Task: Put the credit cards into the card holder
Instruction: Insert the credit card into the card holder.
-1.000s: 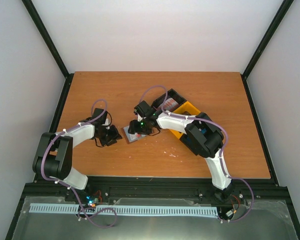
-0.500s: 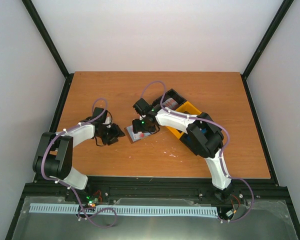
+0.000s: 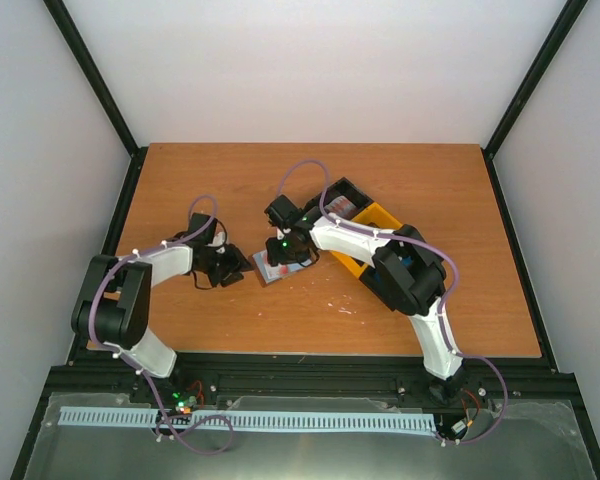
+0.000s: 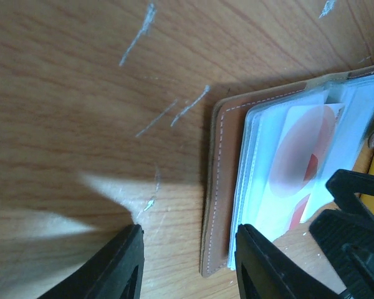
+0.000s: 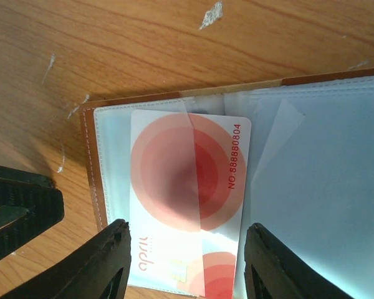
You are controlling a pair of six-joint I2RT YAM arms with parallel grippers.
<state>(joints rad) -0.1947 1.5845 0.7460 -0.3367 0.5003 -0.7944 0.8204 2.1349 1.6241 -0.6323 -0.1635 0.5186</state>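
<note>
The brown card holder (image 3: pixel 267 270) lies open on the table between both grippers, its clear sleeves (image 5: pixel 311 187) facing up. A red-and-white credit card (image 5: pixel 187 199) lies flat on the sleeves, its left half under a clear flap. My right gripper (image 5: pixel 188 268) is open, one finger on each side of that card. My left gripper (image 4: pixel 190 268) is open and straddles the holder's brown stitched edge (image 4: pixel 215 205), one finger over bare wood and the other over the sleeves. From above, the left gripper (image 3: pixel 232 268) and the right gripper (image 3: pixel 280 256) sit close together.
A black bin (image 3: pixel 342 200) holding red-and-white cards and a yellow bin (image 3: pixel 372 222) stand right of the holder, partly under the right arm. White scuffs mark the wood (image 4: pixel 143 37). The right gripper's fingers (image 4: pixel 355 212) show in the left wrist view.
The left gripper has moved right, up to the holder's edge. The right gripper's jaws narrowed around the card.
</note>
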